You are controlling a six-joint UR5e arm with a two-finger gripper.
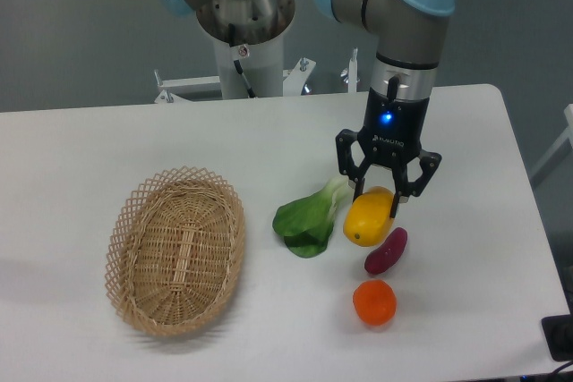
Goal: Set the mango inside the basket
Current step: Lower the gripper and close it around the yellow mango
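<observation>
The mango (368,217) is yellow-orange and oblong, over the table's centre right, tilted with its upper end between my fingers. My gripper (382,192) stands right over it, its fingers on either side of the mango's top; they hold it up off the table. The wicker basket (134,237) lies empty on the left of the table, well apart from the mango.
A green leafy vegetable (309,219) lies just left of the mango. A small purple sweet potato (386,250) lies on the table, to the raised mango's lower right in the picture. A round orange (374,301) sits below that. The robot base (243,38) stands behind the table's far edge.
</observation>
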